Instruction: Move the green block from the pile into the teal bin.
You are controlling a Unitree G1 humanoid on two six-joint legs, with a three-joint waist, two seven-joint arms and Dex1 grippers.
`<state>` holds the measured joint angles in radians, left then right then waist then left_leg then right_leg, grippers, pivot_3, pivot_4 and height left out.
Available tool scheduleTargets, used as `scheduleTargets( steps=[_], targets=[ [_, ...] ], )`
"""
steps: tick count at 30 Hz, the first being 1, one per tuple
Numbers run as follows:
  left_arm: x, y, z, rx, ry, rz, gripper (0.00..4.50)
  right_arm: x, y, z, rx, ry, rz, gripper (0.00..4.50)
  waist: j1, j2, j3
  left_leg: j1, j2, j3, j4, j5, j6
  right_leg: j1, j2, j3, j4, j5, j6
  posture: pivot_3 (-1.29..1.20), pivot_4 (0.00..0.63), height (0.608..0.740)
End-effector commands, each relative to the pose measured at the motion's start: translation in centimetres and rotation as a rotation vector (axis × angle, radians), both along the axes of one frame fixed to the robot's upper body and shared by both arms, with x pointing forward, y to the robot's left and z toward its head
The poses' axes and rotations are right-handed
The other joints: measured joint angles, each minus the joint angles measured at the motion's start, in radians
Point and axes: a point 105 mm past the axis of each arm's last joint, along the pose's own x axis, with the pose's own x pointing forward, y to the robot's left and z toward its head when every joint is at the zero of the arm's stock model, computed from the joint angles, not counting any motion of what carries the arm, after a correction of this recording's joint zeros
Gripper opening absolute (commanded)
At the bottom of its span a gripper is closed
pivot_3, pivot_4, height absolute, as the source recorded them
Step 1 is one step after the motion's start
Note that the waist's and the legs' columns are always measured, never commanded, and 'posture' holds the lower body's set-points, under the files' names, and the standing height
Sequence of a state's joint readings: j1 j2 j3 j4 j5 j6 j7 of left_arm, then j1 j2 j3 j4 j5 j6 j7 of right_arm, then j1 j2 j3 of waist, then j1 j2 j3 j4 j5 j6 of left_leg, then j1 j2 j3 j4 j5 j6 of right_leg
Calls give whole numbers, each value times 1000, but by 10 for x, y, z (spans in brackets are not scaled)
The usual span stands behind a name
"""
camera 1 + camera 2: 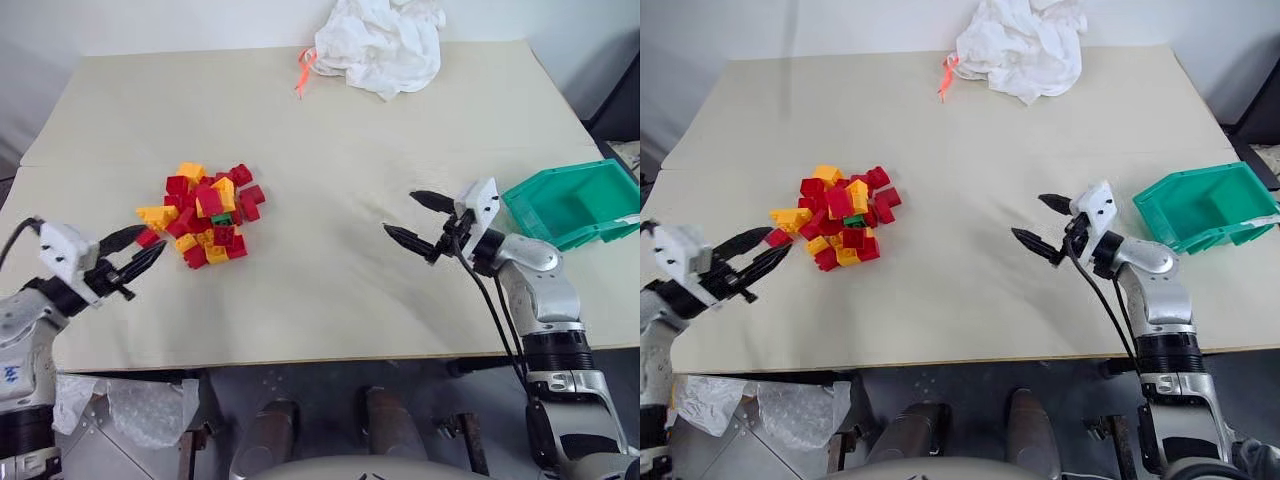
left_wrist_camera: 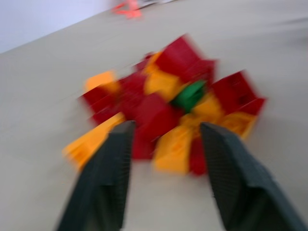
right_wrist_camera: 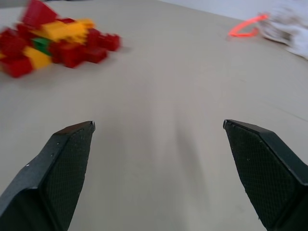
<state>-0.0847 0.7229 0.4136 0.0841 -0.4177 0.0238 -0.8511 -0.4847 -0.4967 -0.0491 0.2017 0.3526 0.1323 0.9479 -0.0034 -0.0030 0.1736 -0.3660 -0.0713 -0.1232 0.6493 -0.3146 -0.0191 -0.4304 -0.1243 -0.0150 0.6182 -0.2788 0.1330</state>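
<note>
The pile point(image 1: 205, 215) of red and yellow-orange bricks lies left of centre on the beige table point(image 1: 330, 150). The green block point(image 1: 221, 218) sits in the pile's right half, wedged among red and yellow bricks; it is also seen from the left wrist point(image 2: 189, 95) and the right wrist point(image 3: 41, 44). My left gripper point(image 1: 150, 245) is open and empty, its tips just at the pile's near-left edge, pointing into it. My right gripper point(image 1: 400, 212) stands wide open and empty over bare table, pointing toward the pile. Behind it, at the table's right edge, sits the teal bin point(image 1: 575, 205).
A crumpled white cloth bundle point(image 1: 380, 45) lies at the table's far edge, with a small orange loop point(image 1: 305, 70) beside it. Bare tabletop stretches between the pile and the bin. Crinkled plastic wrap point(image 1: 135, 405) sits below the table's front edge on the left.
</note>
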Motion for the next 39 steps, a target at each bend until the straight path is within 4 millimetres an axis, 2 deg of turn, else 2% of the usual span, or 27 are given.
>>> scheduleTargets(
  steps=[1, 5, 8, 10, 13, 16, 20, 24, 29, 34, 39],
  targets=[
    [8, -27, 7, 41, 3, -149, 1184, -11, 16, 17, 3, -41, 114, 4500, 1, 0, 0, 0, 0, 0, 0, 0, 0, 0, 0, 0, 0, 0, 0, 0, 150, 740],
    [25, -60, 4, 52, 41, -302, 18, -19, 24, 22, -4, -24, 201, 4500, 1, 0, 0, -1, -1, 0, 1, 0, 0, 0, 0, 0, 0, 0, 1, 0, 150, 740],
    [50, -83, 0, 73, 75, -377, 18, -25, 29, 27, -1, -22, 262, 4500, 2, 0, 0, -1, -2, 0, 1, 0, 0, 0, 1, -1, 0, 1, 1, 0, 150, 740],
    [69, -89, -1, 77, 89, -372, 18, -24, 29, 29, -1, -32, 259, 4500, 4, 0, 0, -2, -4, -1, 3, 0, 0, 1, 3, -1, 1, 1, 2, 0, 150, 740],
    [83, -91, -7, 87, 116, -370, 18, -22, 30, 30, 9, -41, 245, 4500, -5, 0, 0, -2, -3, 1, 3, 0, 0, 0, 5, 1, 2, 2, 3, 0, 150, 740],
    [98, -83, -12, 95, 139, -300, 18, -23, 30, 30, 11, -45, 236, 4500, -11, 0, 0, -3, -2, 1, 2, -1, 0, -2, 6, 2, 2, 2, 3, 0, 150, 740],
    [113, -53, 0, 66, 113, -118, 18, -25, 23, 31, 18, -54, 200, 4500, -15, 0, 0, -3, -2, 2, 3, -1, 0, -2, 6, 3, 2, 2, 3, 0, 150, 740],
    [107, -16, 4, 39, 106, 19, 18, -27, 19, 28, 15, -51, 169, 4500, -22, -1, 0, -4, -2, 2, 3, -1, 0, -5, 6, 4, 4, 2, 3, 0, 150, 740],
    [97, 7, 2, 30, 112, 99, 18, -25, 20, 26, 10, -54, 161, 4500, -22, -1, 0, -5, -2, 6, 2, -1, 0, -9, 6, 8, 6, 2, 3, 0, 150, 740],
    [86, -12, -15, 39, 164, -3, 18, -20, 26, 29, 24, -58, 173, 4500, -22, -1, 0, -5, -2, 7, 3, -1, 0, -9, 6, 9, 7, 2, 3, 0, 150, 740],
    [73, -45, -20, 12, 215, -164, 18, -16, 28, 32, 23, -64, 187, 4500, -17, -1, 0, -5, -2, 7, 3, -1, 0, -9, 6, 10, 7, 2, 3, 0, 150, 740]
  ],
)
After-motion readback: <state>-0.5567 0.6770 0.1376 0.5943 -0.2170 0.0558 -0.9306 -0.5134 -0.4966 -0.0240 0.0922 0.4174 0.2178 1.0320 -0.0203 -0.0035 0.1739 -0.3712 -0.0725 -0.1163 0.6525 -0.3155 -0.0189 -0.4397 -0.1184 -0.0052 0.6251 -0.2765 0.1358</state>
